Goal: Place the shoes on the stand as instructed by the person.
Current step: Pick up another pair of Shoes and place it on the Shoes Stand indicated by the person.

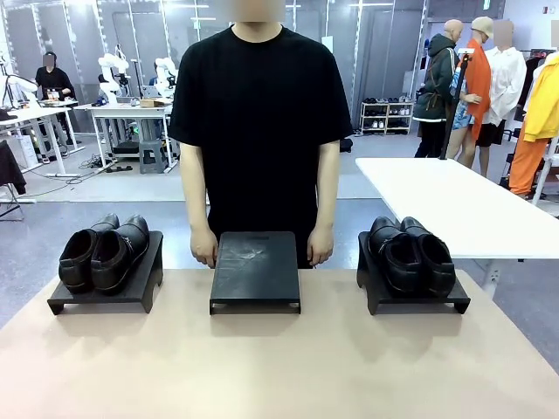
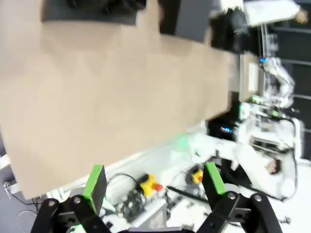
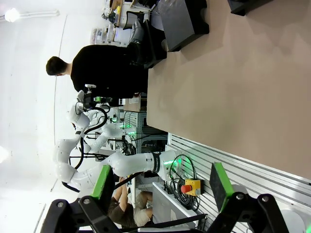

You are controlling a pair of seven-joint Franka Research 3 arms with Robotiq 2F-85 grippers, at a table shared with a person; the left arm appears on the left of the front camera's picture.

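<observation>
1. Tan and matte, the tabletop (image 1: 279, 367) is filling the near half of your front view, with three black stands sitting along its far edge.
2. The person (image 1: 259, 113) in the black T-shirt is standing at the far side, directly behind the middle stand, arms hanging straight down, one hand (image 1: 203, 247) and the other hand (image 1: 320, 245) resting at either side of that stand's back edge.
3. The middle stand (image 1: 255, 269) is lying bare between the other two; you are seeing a faint scuff on its top.
4. The left stand (image 1: 109, 284) is carrying one pair of shoes (image 1: 103, 253), glossy black, side by side and touching, heels towards you.
5. The right stand (image 1: 410, 295) is carrying the other pair of shoes (image 1: 410, 255), also side by side, angled slightly towards the picture's right.
6. In your left wrist view, the left gripper (image 2: 154, 182) is sitting with its green pads spread wide and nothing between them, hanging off the tabletop's near edge above cables and a yellow button box; that view is blurred.
7. In your right wrist view, the right gripper (image 3: 160, 183) is likewise standing spread wide and pinching nothing, off the tabletop's edge.
</observation>
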